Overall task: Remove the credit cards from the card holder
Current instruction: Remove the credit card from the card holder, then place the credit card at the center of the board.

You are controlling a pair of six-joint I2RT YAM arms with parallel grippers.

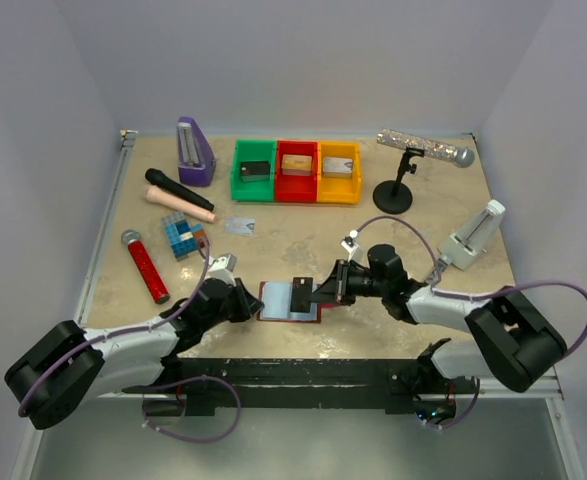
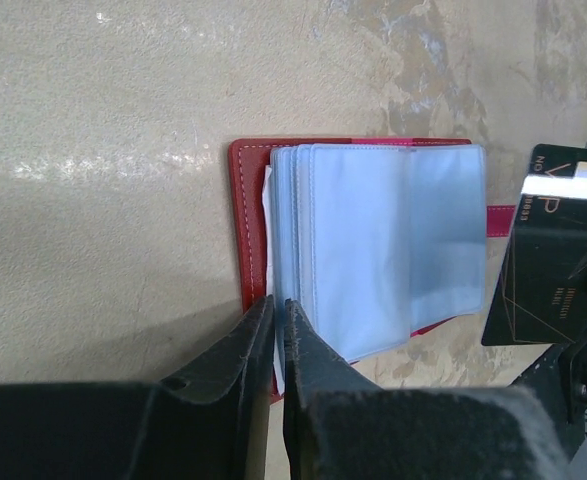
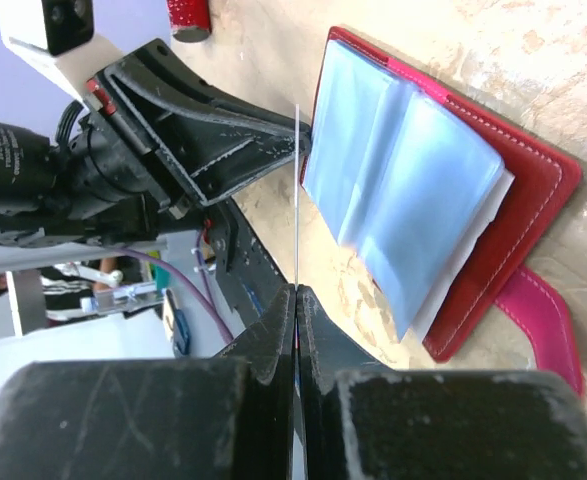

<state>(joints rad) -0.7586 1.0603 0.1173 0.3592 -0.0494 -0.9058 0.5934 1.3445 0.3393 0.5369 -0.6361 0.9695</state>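
Teamwork: left gripper (image 2: 276, 306) clamps the card holder's (image 2: 247, 220) edge to anchor it, while right gripper (image 3: 296, 295), pinched tight around a black credit card (image 2: 551, 262), holds it clear of the sleeves (image 2: 373, 240).

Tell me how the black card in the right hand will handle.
Probably stiff: the black card juts straight from the right hand, no sag. Likely light, since it shows as a hairline edge-on. Its glossy face catches glare, so it may slip in a narrow pinch.
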